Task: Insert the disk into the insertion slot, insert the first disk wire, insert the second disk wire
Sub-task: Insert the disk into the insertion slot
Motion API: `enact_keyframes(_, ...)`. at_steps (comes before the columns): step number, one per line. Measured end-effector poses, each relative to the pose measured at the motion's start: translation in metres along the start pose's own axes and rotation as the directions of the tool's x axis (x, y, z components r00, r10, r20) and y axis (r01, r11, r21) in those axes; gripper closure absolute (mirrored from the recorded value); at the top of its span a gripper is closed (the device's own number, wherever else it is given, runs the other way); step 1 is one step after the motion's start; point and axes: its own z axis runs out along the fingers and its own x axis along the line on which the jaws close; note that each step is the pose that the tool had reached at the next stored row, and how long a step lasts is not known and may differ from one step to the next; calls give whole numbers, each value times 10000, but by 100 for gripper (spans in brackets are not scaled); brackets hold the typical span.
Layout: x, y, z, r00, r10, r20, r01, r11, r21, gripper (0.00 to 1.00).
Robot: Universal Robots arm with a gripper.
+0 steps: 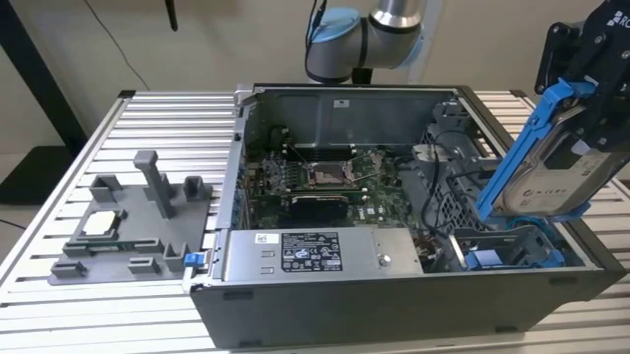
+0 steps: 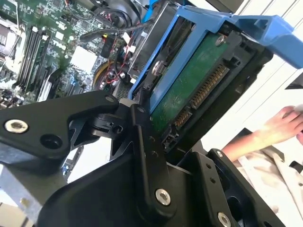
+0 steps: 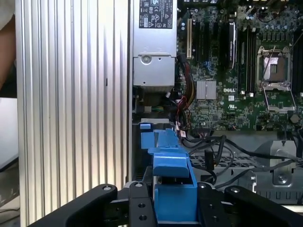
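nearest in the exterior view, the open computer case (image 1: pixel 394 295) lay on the slatted table (image 1: pixel 59 169). the power supply (image 1: pixel 315 254) ran along the case's front edge, and a grey plastic fixture (image 1: pixel 128 221) stood beside the case on the exterior view's left. behind the front corner on the exterior view's right sat the insertion slot (image 1: pixel 458 210), a grey perforated metal bay inside the case. above it the gripper (image 1: pixel 580 140) had its fingers clenched on the disk (image 1: pixel 536 166), gripping the blue frame from both sides. the disk was steeply tilted, its lower end down at the slot's top edge and its upper end raised toward the exterior view's right. whether it touched the bay i could not tell. in the second wrist view the disk's green circuit board (image 2: pixel 189 85) faced the camera, with a person's hand (image 2: pixel 284 125) beyond it. farther back lay the motherboard (image 1: pixel 315 177), with black cables (image 1: pixel 433 158) near the bay, and the arm (image 1: pixel 379 29) rose behind the case.
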Motion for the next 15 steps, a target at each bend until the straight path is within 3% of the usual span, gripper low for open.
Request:
enact_keyframes(9,27,-12,162,9999,-5,108,5,10000,-2,100)
enact_keyframes(15,39,-18,260,9999,-29,137,29,10000,-17,100)
